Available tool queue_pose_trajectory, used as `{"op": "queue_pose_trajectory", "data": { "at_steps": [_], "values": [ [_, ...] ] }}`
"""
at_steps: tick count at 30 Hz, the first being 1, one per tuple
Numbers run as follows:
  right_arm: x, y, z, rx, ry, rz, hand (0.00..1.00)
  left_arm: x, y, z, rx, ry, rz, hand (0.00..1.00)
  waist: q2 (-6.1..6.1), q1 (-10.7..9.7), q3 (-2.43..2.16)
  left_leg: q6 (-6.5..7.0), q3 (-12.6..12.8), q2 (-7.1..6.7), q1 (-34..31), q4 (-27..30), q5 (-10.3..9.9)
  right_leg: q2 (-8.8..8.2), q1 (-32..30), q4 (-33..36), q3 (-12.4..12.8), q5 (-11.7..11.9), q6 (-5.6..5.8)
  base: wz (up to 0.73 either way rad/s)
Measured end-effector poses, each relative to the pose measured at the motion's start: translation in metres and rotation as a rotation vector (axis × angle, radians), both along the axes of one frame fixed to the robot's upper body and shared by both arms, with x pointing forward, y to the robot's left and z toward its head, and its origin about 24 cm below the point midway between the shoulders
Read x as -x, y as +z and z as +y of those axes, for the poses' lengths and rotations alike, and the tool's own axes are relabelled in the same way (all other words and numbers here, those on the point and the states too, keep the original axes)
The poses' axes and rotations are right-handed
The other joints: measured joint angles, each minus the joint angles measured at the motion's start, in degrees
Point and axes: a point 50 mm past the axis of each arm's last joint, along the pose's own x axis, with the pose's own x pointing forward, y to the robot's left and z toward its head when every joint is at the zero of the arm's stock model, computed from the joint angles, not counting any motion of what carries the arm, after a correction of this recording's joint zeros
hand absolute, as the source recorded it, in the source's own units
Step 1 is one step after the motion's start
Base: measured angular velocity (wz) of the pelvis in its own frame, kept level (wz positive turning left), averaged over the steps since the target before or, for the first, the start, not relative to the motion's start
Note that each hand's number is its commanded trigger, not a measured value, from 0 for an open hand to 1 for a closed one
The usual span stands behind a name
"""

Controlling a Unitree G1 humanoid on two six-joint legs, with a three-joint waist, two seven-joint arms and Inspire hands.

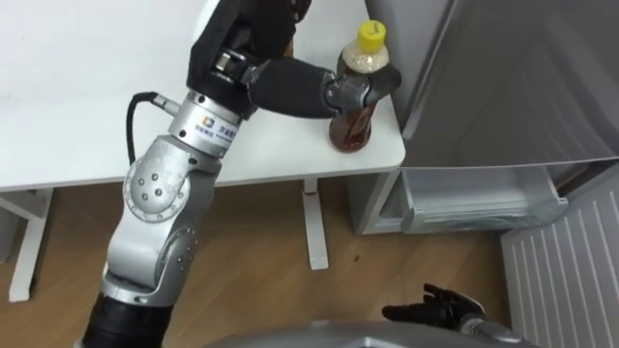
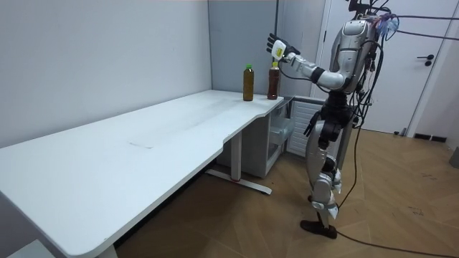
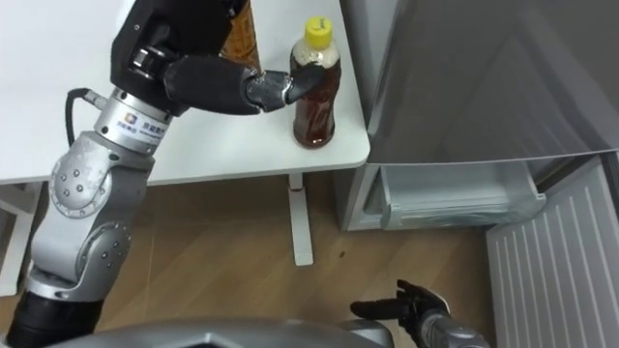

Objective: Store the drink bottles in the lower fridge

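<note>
A brown drink bottle with a yellow cap (image 1: 353, 126) stands upright at the white desk's corner nearest the fridge. My left hand (image 1: 280, 82) reaches over the desk to it. The thumb is held above the bottle without touching it and the fingers stay straight, raised beside the cap, as the room view's left hand (image 2: 276, 44) shows. A second brown bottle with a green cap (image 2: 248, 82) stands just behind, mostly hidden by my hand in the eye views. My right hand (image 1: 435, 311) hangs low over the floor, fingers relaxed and empty.
The lower fridge compartment (image 1: 484, 198) stands open beside the desk (image 1: 77, 97), with its white ribbed door (image 1: 566, 271) swung out at the right. The grey upper fridge door (image 1: 522, 77) is closed. I stand at the desk's corner by the fridge, on wooden floor.
</note>
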Motion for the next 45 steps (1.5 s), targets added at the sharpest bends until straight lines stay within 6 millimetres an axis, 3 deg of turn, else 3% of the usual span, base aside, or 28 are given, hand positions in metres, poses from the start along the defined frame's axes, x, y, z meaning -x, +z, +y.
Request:
{"op": "queue_pose_trajectory", "data": {
  "at_steps": [12, 30, 38, 45],
  "values": [
    [-0.004, 0.0, 0.0, -0.005, 0.003, 0.004, 0.0, 0.001, -0.006, -0.002, -0.079, -0.033, 0.022, 0.0, 0.11, -0.82, 0.01, 0.0, 0.59, 0.03, -0.16, -0.48, 0.01, 0.05, -0.67, 0.03, 0.53, 0.0, 0.0, -0.02],
    [-0.006, 0.001, 0.001, 0.002, 0.007, 0.003, 0.0, 0.003, -0.029, -0.007, -0.221, -0.056, 0.123, 0.0, 0.05, -0.9, 0.0, 0.0, 0.95, 0.01, -0.12, -0.61, 0.01, 0.06, -0.88, 0.02, 0.82, 0.0, 0.0, 0.0],
    [-0.007, 0.001, 0.001, 0.001, 0.039, -0.001, 0.0, 0.002, -0.049, -0.007, -0.321, -0.054, 0.188, 0.0, 0.07, -0.82, -0.06, 0.0, 1.05, 0.02, 0.59, -0.6, 0.02, 0.06, -0.46, 0.04, 0.82, 0.0, 0.0, 0.0],
    [-0.007, 0.001, 0.001, 0.0, 0.047, 0.001, 0.0, 0.002, -0.05, -0.006, -0.331, -0.054, 0.194, 0.0, 0.09, -0.84, -0.05, -0.01, 1.04, 0.04, 0.89, -1.0, 0.01, 0.13, -0.03, -0.06, 0.61, 0.0, 0.0, 0.0]
  ]
}}
